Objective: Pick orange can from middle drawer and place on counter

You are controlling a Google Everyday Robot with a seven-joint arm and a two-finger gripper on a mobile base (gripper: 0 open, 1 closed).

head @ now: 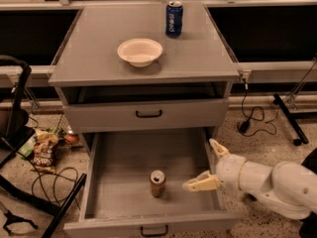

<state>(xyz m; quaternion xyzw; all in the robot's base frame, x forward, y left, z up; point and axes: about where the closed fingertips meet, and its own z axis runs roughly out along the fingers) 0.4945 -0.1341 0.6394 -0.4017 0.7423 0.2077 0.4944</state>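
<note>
Camera view: the middle drawer (pixel 124 157) is pulled fully out, with tall side walls and a low front edge. The orange can (pixel 157 183) stands upright on its floor, near the front and a little right of centre. Its long axis is vertical and its silver lid faces up, with bare floor on every side. The gripper (pixel 205 166) hangs over the drawer's right wall with its fingers spread wide. The lower fingertip is near the can, not touching it. On the counter (pixel 198 53) are a bowl (pixel 140 51) and a blue can (pixel 174 19).
</note>
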